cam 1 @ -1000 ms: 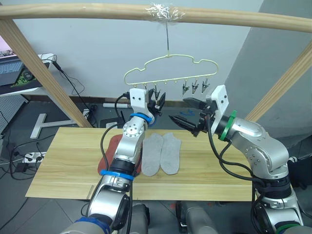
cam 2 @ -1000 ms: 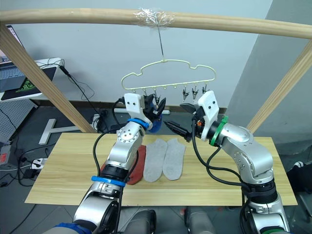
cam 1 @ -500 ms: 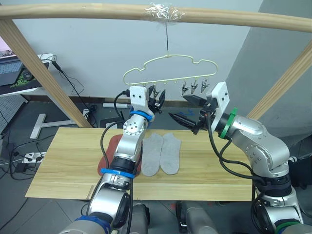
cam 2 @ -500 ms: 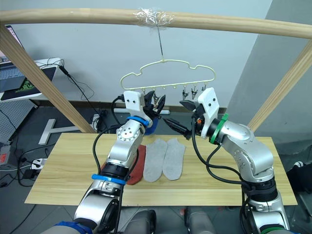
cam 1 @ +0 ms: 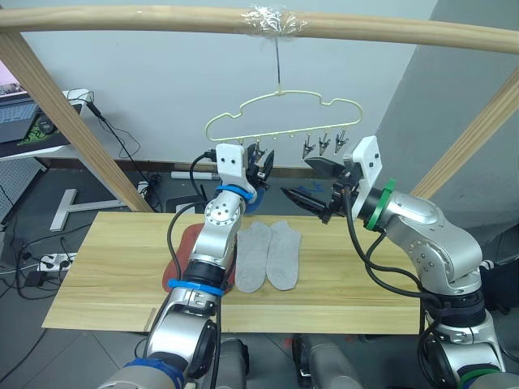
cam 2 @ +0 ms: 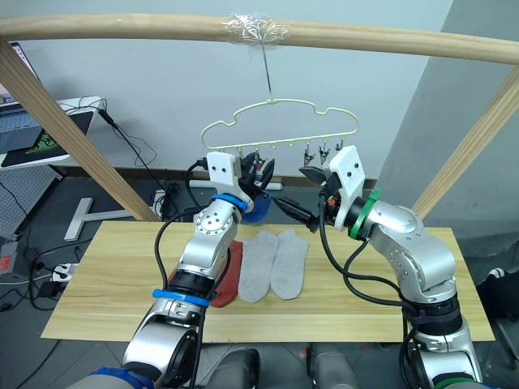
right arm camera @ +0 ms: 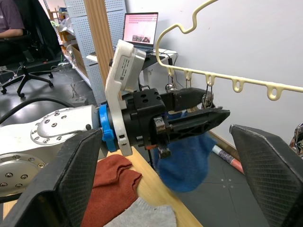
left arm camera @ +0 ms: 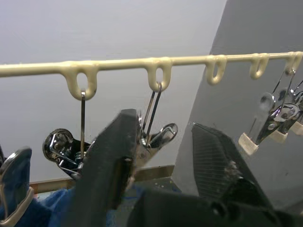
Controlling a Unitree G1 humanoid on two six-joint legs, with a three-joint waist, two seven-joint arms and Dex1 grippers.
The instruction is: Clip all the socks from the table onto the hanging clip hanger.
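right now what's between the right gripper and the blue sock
In the right wrist view the left gripper sits between the open right gripper and the hanging blue sock, reaching up at a clip.

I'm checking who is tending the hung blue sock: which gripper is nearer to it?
Left. The left gripper is up at the clip hanger, right by the blue sock hanging there. The right gripper hangs open a little to the side, apart from it.
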